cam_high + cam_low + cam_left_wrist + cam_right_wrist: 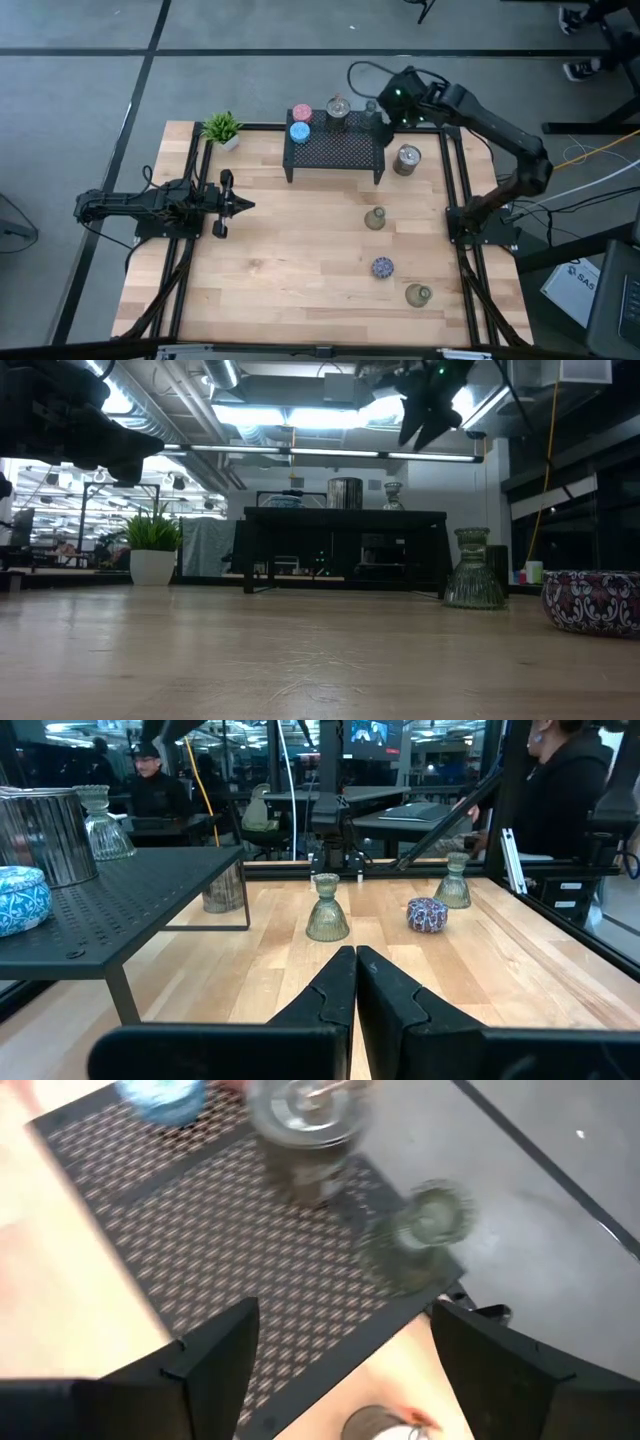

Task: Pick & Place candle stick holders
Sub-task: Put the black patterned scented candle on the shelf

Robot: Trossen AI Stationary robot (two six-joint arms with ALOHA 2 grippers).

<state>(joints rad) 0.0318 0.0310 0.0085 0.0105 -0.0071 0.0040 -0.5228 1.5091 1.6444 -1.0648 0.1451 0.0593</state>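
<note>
On the black mesh rack (335,150) stand a pink holder (302,113), a light blue one (299,131), a shiny silver one (337,112) and a glass olive-grey one (371,112). On the table stand another silver holder (406,159), an olive-grey one (375,219), a speckled dark blue one (382,267) and another olive-grey one (418,294). My right gripper (340,1350) is open and empty, high above the rack's far right corner, over the glass holder (420,1230). My left gripper (355,990) is shut and empty, well above the table's left.
A small green potted plant (222,128) stands at the far left beside the rack. Black frame rails (455,200) run along the table's left and right sides. Bare wood lies in the table's middle and near part. People show in the room beyond the table.
</note>
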